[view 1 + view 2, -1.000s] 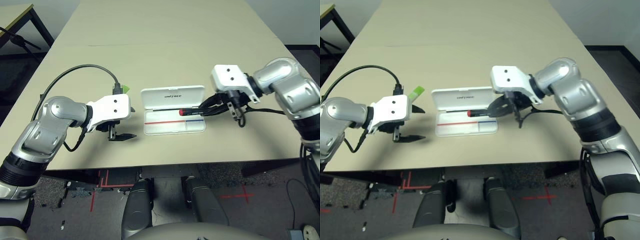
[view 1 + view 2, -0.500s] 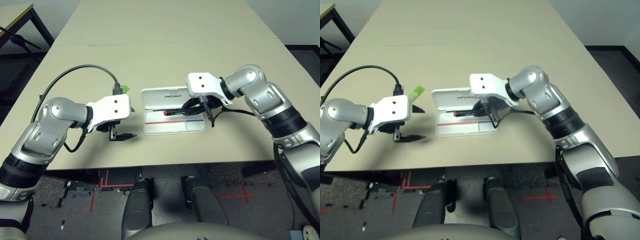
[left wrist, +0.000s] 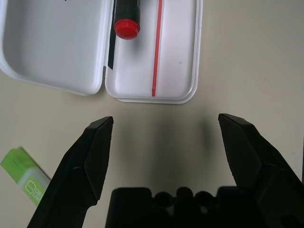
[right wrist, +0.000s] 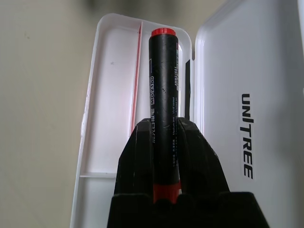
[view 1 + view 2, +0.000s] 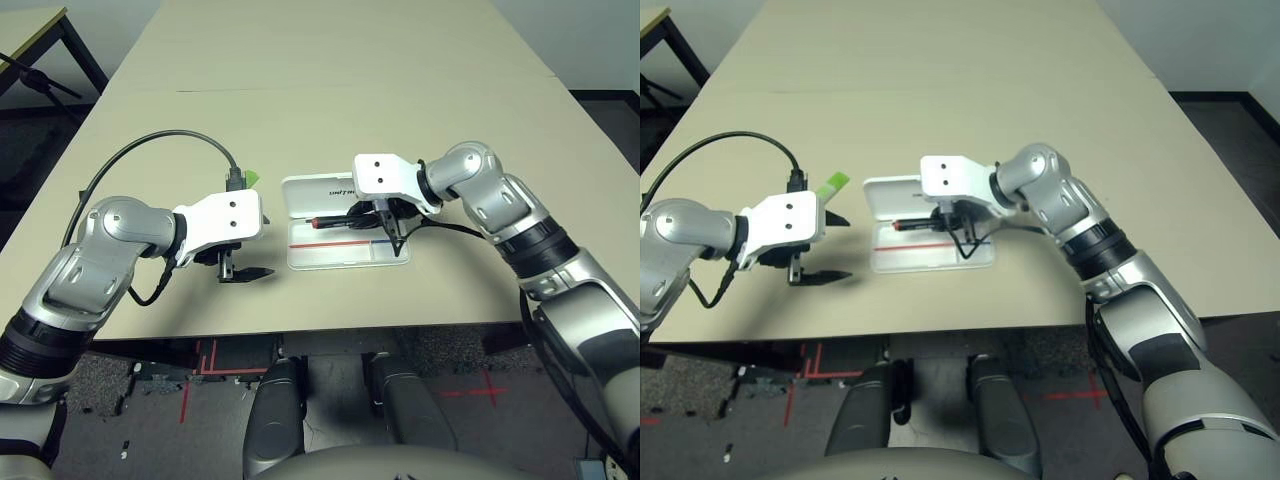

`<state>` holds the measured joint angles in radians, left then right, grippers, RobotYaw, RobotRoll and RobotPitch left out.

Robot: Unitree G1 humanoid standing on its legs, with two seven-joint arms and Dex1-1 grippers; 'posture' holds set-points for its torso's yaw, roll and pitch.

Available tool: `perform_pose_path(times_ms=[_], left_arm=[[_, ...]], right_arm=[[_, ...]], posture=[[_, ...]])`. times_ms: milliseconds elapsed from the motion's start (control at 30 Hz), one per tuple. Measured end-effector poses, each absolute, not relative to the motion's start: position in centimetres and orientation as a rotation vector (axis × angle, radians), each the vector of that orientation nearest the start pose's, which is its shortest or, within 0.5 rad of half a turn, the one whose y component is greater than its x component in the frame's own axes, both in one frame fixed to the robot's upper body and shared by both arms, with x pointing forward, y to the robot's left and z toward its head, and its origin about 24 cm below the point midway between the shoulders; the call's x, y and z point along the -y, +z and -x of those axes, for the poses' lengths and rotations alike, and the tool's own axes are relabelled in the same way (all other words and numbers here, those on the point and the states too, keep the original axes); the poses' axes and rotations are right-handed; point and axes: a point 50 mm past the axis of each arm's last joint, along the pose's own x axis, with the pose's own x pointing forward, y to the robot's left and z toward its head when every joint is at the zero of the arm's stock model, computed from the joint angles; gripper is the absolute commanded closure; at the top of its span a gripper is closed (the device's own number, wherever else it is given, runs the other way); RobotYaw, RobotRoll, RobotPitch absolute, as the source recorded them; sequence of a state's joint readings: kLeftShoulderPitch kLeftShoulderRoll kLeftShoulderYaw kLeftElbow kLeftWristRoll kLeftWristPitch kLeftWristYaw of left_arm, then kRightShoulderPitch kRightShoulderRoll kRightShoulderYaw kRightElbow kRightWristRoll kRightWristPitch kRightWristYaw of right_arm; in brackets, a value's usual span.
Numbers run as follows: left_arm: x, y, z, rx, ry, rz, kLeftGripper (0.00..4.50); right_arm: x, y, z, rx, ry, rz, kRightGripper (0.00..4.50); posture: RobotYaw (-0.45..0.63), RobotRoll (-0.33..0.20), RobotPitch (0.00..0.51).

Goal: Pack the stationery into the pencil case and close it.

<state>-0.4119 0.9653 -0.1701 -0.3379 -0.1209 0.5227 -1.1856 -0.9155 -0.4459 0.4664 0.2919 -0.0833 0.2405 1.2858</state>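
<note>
The right gripper [image 4: 162, 137], clamped on the marker [image 4: 163, 90], has swung in from the right edge of the case [image 5: 300, 262] over the last second and now holds the pen low over the open tray, lying lengthwise along the tray's far side, close to the hinge. That puts the marker about where it needs to go; by my reading the next step is to lower it and let go, though whether the pen already touches the tray floor cannot be made out from the head views, where the gripper body covers most of it. The case lies open near the table's [image 5: 330, 90] middle, lid [image 4: 256, 85] folded back on the far side with its lettering up. The left gripper [image 3: 166, 137] has not shifted; it hangs empty with its jaws spread wide just left of the case. The green stick [image 5: 834, 183] lies on the table beyond the left gripper, partly hidden by it in the left eye view and by one of its fingers in the left wrist view.
</note>
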Motion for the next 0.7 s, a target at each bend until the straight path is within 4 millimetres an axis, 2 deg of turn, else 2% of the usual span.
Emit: perform_pose_path(times_ms=[67, 233, 433, 533, 700], left_arm=[[-19.7, 17.6, -26.0, -0.403, -1.143, -0.857, 0.0], [-19.7, 17.4, -25.9, -0.408, -1.143, -0.854, 0.0], [-19.8, 17.4, -25.9, -0.408, -1.143, -0.854, 0.0], [-19.8, 17.4, -25.9, -0.409, -1.143, -0.853, 0.0], [-20.0, 17.2, -25.8, -0.419, -1.14, -0.848, 0.0]], right_arm=[[8.0, 16.9, -33.4, -0.219, 1.469, 0.905, 4.02], [8.0, 16.4, -33.2, -0.192, 1.503, 0.902, 2.25], [8.4, 16.8, -32.9, -0.135, 1.547, 0.828, 0.02], [9.4, 17.0, -32.6, -0.138, 1.56, 0.769, 0.02], [12.6, 17.2, -30.9, -0.231, 1.589, 0.613, 0.02]], posture=[[0.04, 0.0, 0.144], [0.04, 0.0, 0.145], [0.04, 0.0, 0.144], [0.04, 0.0, 0.145], [0.04, 0.0, 0.146]])
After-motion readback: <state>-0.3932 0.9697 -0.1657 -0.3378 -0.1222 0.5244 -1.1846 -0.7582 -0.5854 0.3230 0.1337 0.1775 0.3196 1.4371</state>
